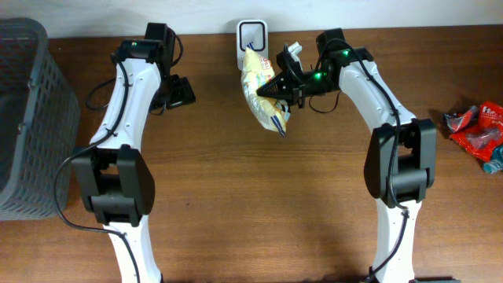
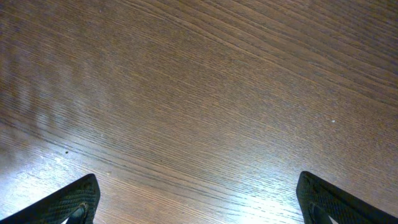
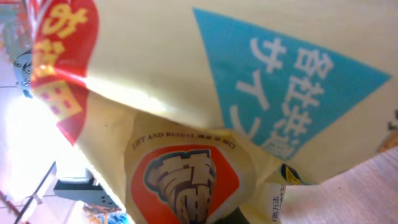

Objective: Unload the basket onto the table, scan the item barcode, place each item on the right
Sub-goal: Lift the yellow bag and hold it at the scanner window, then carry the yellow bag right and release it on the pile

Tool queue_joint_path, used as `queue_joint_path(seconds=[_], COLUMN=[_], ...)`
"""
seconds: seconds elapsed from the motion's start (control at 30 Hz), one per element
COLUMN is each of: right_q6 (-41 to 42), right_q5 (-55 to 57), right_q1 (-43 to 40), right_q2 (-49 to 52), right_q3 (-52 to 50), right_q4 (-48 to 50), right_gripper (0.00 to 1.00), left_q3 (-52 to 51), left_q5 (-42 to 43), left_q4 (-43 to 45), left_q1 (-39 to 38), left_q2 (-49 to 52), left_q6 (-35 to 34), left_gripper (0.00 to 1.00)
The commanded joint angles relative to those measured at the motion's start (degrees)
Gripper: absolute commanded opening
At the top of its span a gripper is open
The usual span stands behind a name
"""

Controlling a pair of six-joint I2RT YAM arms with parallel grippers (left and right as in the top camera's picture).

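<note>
Yellow bag (image 3: 186, 93) fills the right wrist view, very close to the lens. At far left stands a grey basket (image 1: 23, 118). Next, the left gripper (image 1: 179, 90) hangs over the table (image 1: 236, 204), jaws wide apart, holding nothing. At the far edge stands a white scanner (image 1: 252, 35). The bag hangs just before it, pinched by the closed right gripper (image 1: 279, 88). Red packets (image 1: 477, 126) lie far right.

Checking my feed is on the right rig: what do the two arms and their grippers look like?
Both arms have white link shells with black joint housings: left arm, right arm. Black cables run along them, and small green lights glow near the wrists. The left gripper has black fingers with textured pads.
</note>
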Motion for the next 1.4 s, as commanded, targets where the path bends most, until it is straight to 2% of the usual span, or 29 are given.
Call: queue_joint_path(seconds=[0.0,0.07,0.23,0.3,0.33,0.37,0.43,0.5,0.57,0.73,0.93,1.0,1.1,1.23,1.3,1.37], right_q6=[1.6,1.7,-9.0,-7.4,0.7,7.5,7.9,7.8,7.8,7.8,7.8,7.9,14.3,14.3,14.2,13.5], right_q5=[-4.7,-4.7,-4.7,0.5,15.9,37.7,49.5,73.5,86.5,91.8,91.8,90.4,90.1,90.1,90.1,90.1], right_q1=[0.1,0.1,0.1,0.2,0.2,0.7,1.8,5.7,9.8,14.0,13.9,12.6,4.2,-13.2,-24.5,-34.2], right_q2=[0.1,0.1,0.1,0.1,0.1,0.1,0.1,0.1,1.2,8.2,8.9,7.9,2.7,0.0,0.3,0.7], right_q3=[1.4,1.4,1.4,1.4,2.1,4.7,8.3,11.6,11.6,11.6,11.7,14.1,22.6,30.3,29.7,27.9], right_q4=[-0.2,0.2,-0.9,1.8,4.1,8.5,12.5,19.3,25.4,32.9,33.8,32.4,18.6,-3.3,-12.9,-17.2], right_gripper=[0.04,0.04,0.04,0.04,0.04,0.04,0.04,0.04,0.04,0.04,0.04,0.04,0.04,0.04,0.04,0.04], left_q3=[0.2,0.2,0.2,0.2,0.2,0.2,0.2,0.2,0.2,0.2,0.2,0.2,0.2,0.2,0.2,0.2], left_q5=[-0.4,-0.4,-0.4,-0.4,-0.4,-0.4,-0.4,-0.4,-0.4,-0.4,-0.4,-0.4,-0.4,-0.4,-0.4,-0.4], left_q4=[-0.1,-0.1,-0.1,-0.1,-0.1,-0.1,-0.1,-0.1,-0.1,-0.1,-0.1,-0.1,-0.1,0.0,-0.1,0.0], left_q1=[-0.1,0.0,0.0,-0.1,-0.1,0.0,0.0,0.0,0.0,0.0,0.0,0.0,0.0,0.0,0.0,0.0], left_q2=[-0.2,-0.2,-0.2,-0.2,-0.2,-0.2,-0.2,-0.2,-0.2,-0.2,-0.2,-0.2,-0.2,-0.2,-0.2,-0.2], left_q6=[-0.3,-0.3,-0.3,-0.3,-0.3,-0.3,-0.3,-0.3,-0.3,-0.3,-0.3,-0.3,-0.3,-0.3,-0.3,-0.3], left_gripper=[0.99,0.99,0.99,0.99,0.99,0.99,0.99,0.99,0.99,0.99,0.99,0.99,0.99,0.99,0.99,0.99])
